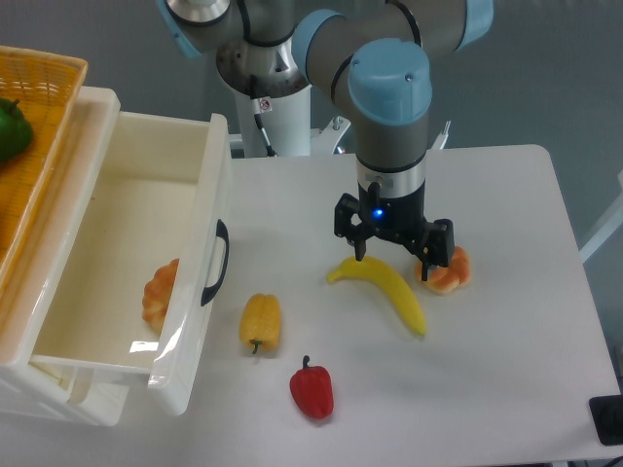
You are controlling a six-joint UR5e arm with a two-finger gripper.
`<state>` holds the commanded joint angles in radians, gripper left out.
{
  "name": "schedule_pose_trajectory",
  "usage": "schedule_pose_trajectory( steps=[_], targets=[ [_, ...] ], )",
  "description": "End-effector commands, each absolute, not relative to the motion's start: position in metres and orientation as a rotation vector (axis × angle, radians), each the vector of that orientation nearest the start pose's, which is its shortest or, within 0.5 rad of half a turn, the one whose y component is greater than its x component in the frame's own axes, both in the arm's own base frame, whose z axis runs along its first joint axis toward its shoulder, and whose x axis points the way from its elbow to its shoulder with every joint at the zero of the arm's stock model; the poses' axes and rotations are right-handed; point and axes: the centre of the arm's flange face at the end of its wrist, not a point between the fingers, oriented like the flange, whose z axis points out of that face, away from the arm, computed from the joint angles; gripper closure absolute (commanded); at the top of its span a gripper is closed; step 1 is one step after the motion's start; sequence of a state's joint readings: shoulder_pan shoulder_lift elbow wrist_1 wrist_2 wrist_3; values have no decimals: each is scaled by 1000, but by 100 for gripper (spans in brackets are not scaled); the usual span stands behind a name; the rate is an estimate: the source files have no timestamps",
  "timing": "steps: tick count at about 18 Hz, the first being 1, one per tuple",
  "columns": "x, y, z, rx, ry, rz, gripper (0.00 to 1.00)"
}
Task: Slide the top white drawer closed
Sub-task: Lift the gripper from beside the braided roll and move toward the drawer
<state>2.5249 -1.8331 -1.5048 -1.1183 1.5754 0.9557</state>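
Observation:
The top white drawer [190, 321] stands pulled far out to the right of its cabinet. Its front panel with the black curved handle [216, 263] faces the table. An orange bread-like item [159, 295] lies inside it against the front wall. My gripper [394, 258] hangs well to the right of the drawer, over the middle of the table. Its fingers are spread open with nothing held. Both fingertips are high above the table.
On the table lie a banana [386, 289], an orange pastry [448, 272], a yellow pepper [260, 323] close to the drawer front and a red pepper [311, 388]. A yellow wicker basket [44, 107] holding a green pepper [10, 126] sits atop the cabinet.

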Motion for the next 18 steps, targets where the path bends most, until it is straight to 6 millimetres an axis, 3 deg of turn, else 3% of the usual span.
schedule_pose_trajectory(
  steps=[5, 18],
  targets=[
    [-428, 467, 421, -2985, 1, 320, 0],
    [-429, 470, 370, -3041, -2, 231, 0]
  ],
)
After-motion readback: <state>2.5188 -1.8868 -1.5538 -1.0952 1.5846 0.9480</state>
